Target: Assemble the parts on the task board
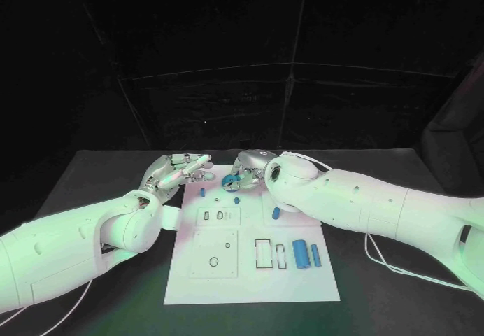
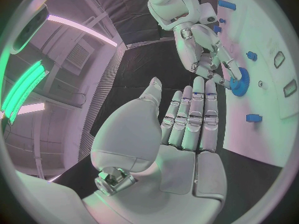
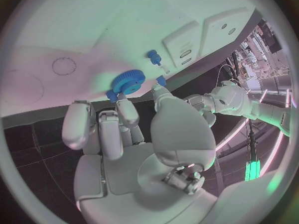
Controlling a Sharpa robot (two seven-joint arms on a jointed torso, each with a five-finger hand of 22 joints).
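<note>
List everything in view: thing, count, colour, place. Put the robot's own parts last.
Task board: one, white, middle of the table, with several cut-out slots.
Table: one, black, under the board.
Gear: one, blue, toothed, at the board's far end, held at the right robot hand's fingertips.
Long cylinders: two, blue, lying side by side in the board's near right part, next to two rectangular slots.
Small parts: at least three, blue, scattered on the board's far half; exact shapes too small to tell.
Cables: white, on the table by each arm.
Left robot hand: silver, on a white arm, fingers extended, empty, at the board's far left corner.
Right robot hand: silver, on a white arm, holding the gear.
</note>
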